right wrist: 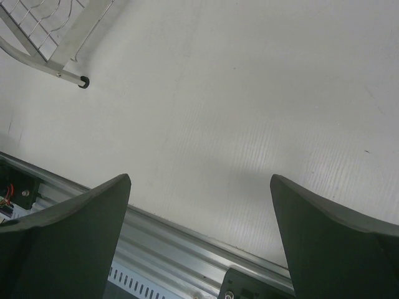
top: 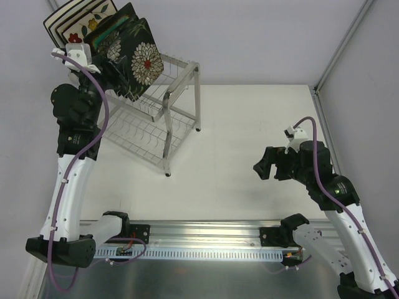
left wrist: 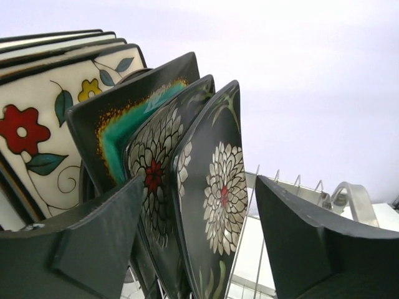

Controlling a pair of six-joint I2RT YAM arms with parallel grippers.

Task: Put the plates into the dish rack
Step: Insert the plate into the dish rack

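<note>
In the top view's upper left the plates (top: 118,37) stand on edge in the dish rack (top: 167,124), the left gripper (left wrist: 199,187) has its jaws parted around the front white-bloomed plate (left wrist: 218,199), apparently not gripping it, and the right gripper (right wrist: 199,187) hangs wide open over the table (right wrist: 249,93).

white-black arms (top: 65,187), purple cables (top: 314,146), dark fingers (left wrist: 93,243), seemingly plastic
</note>
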